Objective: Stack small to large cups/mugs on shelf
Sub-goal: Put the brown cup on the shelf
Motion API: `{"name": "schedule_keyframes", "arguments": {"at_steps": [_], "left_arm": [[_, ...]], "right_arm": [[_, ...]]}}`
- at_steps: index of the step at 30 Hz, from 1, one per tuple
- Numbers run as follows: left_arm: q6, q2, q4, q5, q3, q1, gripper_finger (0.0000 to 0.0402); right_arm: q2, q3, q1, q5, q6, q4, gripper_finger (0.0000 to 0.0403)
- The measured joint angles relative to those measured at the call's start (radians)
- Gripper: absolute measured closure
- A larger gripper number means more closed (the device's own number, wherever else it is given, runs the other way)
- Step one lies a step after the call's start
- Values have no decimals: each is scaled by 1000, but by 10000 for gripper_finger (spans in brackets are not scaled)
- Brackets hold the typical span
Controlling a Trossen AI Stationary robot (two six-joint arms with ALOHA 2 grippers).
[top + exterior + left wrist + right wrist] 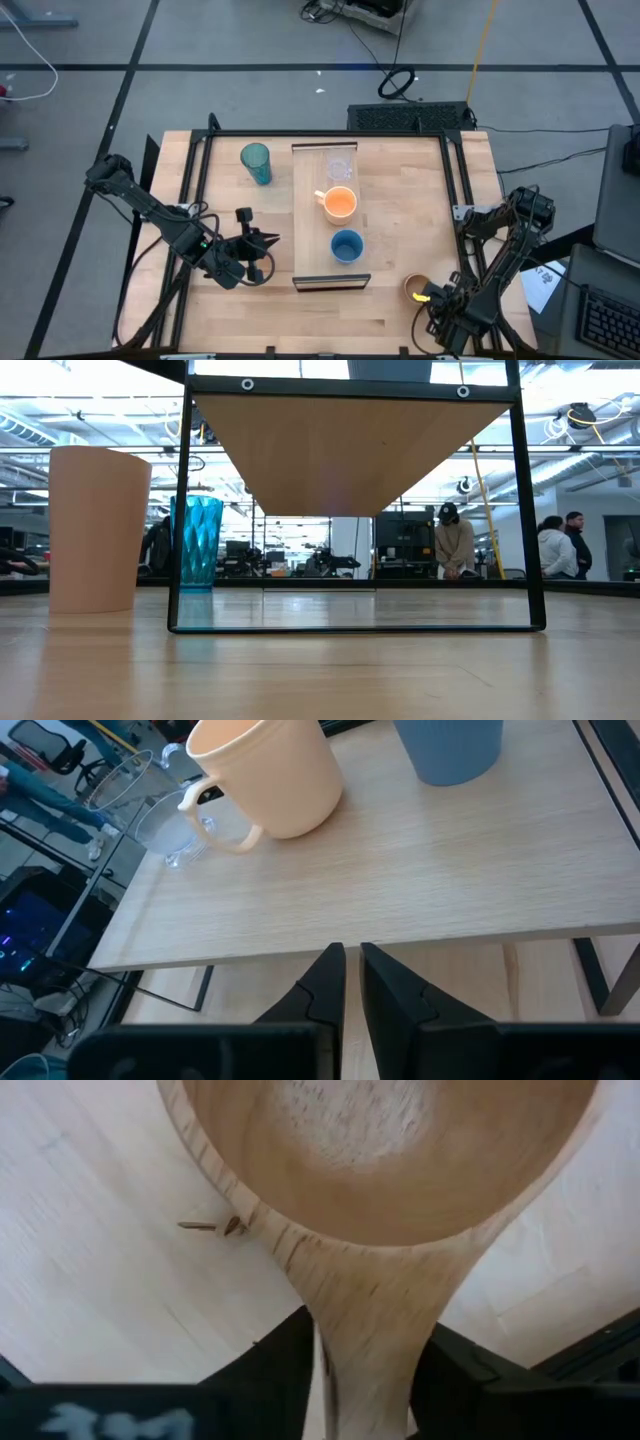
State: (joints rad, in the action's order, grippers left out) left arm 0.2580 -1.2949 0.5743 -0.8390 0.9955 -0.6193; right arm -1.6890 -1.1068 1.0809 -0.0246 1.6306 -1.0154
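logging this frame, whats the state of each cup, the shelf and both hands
clear glass cup: upright on the shelf, far end
orange handled mug: upright on shelf, middle
blue cup: upright on shelf, near end
teal tumbler: upright on the tabletop, off the shelf
tan mug: on tabletop, handle between the right hand's fingers
shelf: holds three cups
left hand: shut, empty
right hand: around the handle
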Motion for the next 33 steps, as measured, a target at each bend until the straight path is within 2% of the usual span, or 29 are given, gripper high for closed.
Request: {"name": "schedule_keyframes", "arguments": {"at_steps": [6, 15, 23, 33], "left_arm": [[0, 0, 0, 0, 0, 0, 364], [4, 0, 0, 1, 0, 0, 364], [6, 0, -1, 1, 0, 0, 364], [13, 0, -1, 2, 0, 0, 364]], "right_arm": [[1, 2, 0, -1, 0, 5, 323], [9, 2, -1, 1, 11, 30, 323], [103, 2, -17, -2, 73, 39, 323], [226, 2, -19, -152, 85, 8, 323]]}}
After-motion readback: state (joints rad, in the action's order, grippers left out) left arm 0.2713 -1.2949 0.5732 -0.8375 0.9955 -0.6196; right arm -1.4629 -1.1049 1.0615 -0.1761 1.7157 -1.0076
